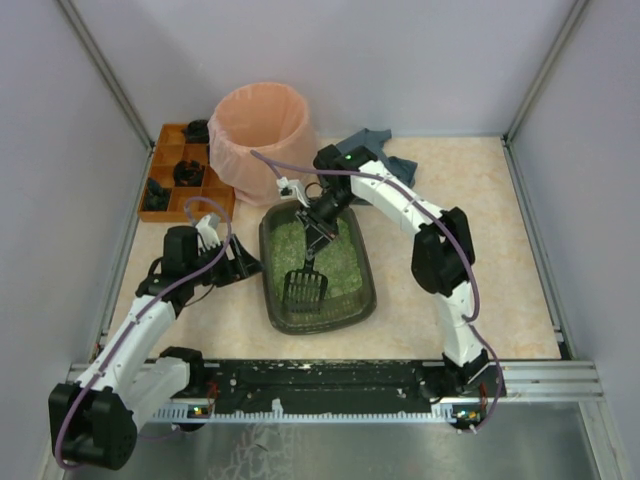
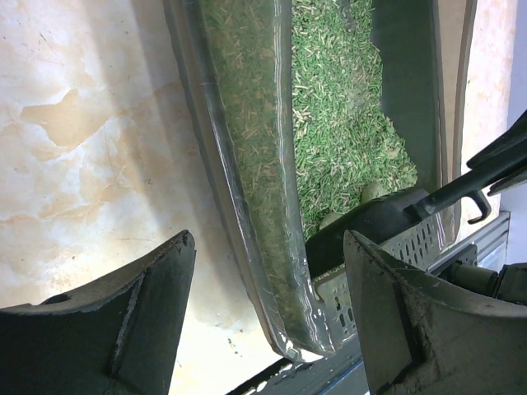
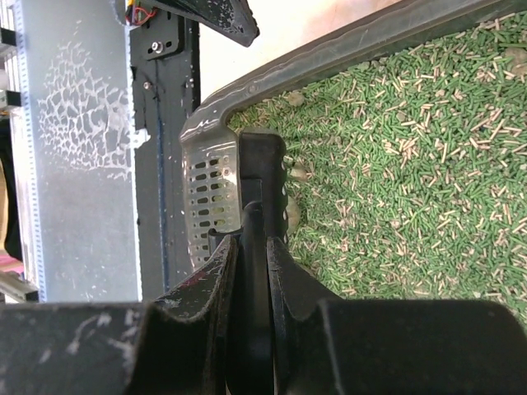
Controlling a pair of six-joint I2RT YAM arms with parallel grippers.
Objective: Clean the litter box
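Note:
The litter box, a dark olive-grey tray of green litter, lies mid-table. My right gripper is shut on the handle of a black slotted scoop, whose head rests in the litter at the box's near end. In the right wrist view the fingers clamp the handle of the scoop, with a pale lump beside its head. My left gripper is open at the box's left rim. In the left wrist view the rim passes between its jaws, untouched by either finger.
A round pink-lined bin stands behind the box to the left. An orange compartmented tray holding dark items sits at the far left. A dark cloth lies behind the right arm. The black rail runs along the near edge.

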